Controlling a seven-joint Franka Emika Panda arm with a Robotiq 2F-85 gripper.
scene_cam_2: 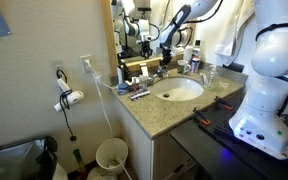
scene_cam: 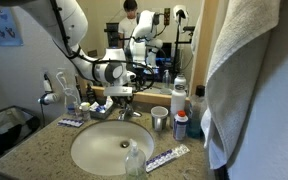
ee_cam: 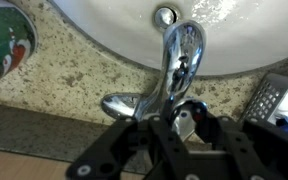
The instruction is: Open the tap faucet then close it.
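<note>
Zero steps done so far, I reckon. My gripper (ee_cam: 184,122) hangs over the basin's (ee_cam: 104,20) back rim, jaws nearly shut and holding nothing. The tap faucet (ee_cam: 181,60) stands on that same rim, spout pointing over the basin, with no water visible. Opening and closing are both left.

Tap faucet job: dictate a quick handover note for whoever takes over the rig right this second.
Gripper: low over the tap faucet, close to its lever. The jaws are nearly shut.
Things: the faucet stands at the back edge of the sink, with a printed mug beside it on the counter.
Done: the gripper is at the faucet. No water stream shows, so opening is unconfirmed.
Left: probably move the lever to open, then close it again.
</note>
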